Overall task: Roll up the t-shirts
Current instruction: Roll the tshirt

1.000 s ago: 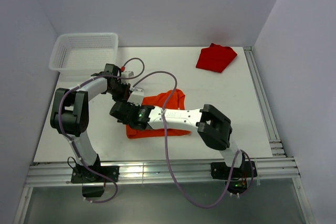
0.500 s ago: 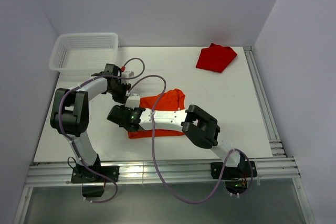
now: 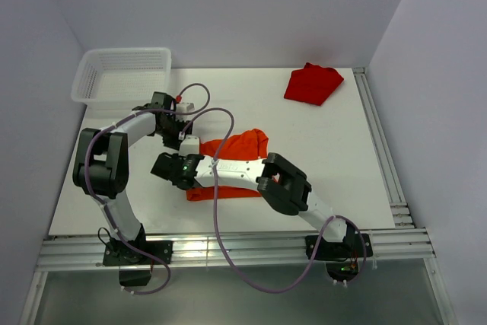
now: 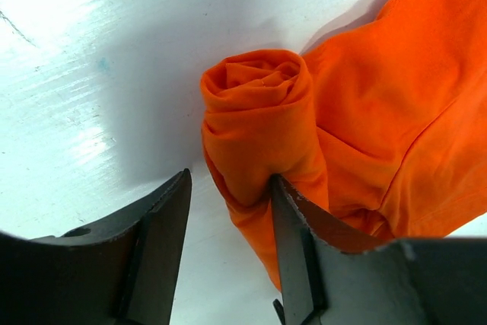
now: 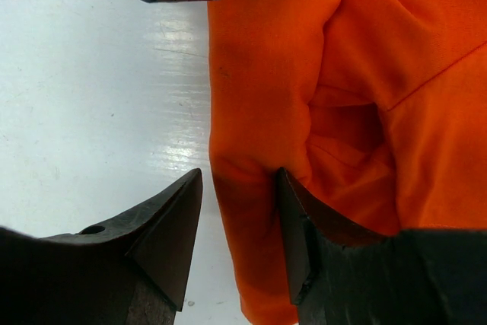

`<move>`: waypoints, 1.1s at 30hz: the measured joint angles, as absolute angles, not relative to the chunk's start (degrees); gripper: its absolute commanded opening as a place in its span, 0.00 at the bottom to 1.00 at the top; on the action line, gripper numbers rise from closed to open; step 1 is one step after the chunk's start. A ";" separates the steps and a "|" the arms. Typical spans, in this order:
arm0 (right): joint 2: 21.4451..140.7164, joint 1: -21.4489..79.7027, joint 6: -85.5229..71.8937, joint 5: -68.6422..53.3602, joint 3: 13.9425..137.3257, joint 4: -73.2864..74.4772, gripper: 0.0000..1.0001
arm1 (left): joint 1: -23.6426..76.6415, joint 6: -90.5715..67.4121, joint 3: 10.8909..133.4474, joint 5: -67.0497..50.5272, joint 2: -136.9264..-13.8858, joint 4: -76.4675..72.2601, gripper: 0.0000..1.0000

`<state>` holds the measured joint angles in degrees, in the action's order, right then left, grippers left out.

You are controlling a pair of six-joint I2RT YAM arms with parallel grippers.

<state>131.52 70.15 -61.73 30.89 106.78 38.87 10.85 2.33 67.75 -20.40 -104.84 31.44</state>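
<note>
Top view: orange t-shirt (image 3: 243, 144) lay on the white table (image 3: 327, 157), a little toward 7 o'clock of centre, partly covered by the right arm's forearm. Its 9 o'clock edge was wound into a roll; the rest spread flat toward 3 o'clock.

Darker red t-shirt (image 3: 312, 84) sat bunched at roughly 1 o'clock of the table, near the far right corner, well apart from both arms. White mesh basket (image 3: 80, 89) stood at 11 o'clock, at the far left corner.

Left wrist view: left tool (image 4: 230, 180) had its jaws apart. The rolled end (image 4: 259, 119) showed a spiral of folds at 12 o'clock of the jaws, and its lower part ran down between the fingers. The finger at 3 o'clock touched the cloth; the finger at 9 o'clock stood just clear, with bare table between it and the roll. Cloth not clamped.

Right wrist view: right tool (image 5: 240, 175) also had its jaws apart, straddling the thick folded edge of the orange t-shirt. The finger at 3 o'clock rested against the cloth. The finger at 9 o'clock seemed just off it, though shadow there made contact hard to judge. The left tool's tip appeared at 12 o'clock of this view, at the same cloth edge.

Both tools worked side by side on the shirt's 9 o'clock edge.
</note>
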 measured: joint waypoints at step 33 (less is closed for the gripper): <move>118.48 64.03 -59.64 10.17 75.75 -0.47 0.22 | 4.38 3.99 75.90 -23.35 -104.81 35.99 0.55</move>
<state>118.48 64.03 -59.64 10.17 75.75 -0.47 4.38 3.99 75.90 -23.35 -104.81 35.99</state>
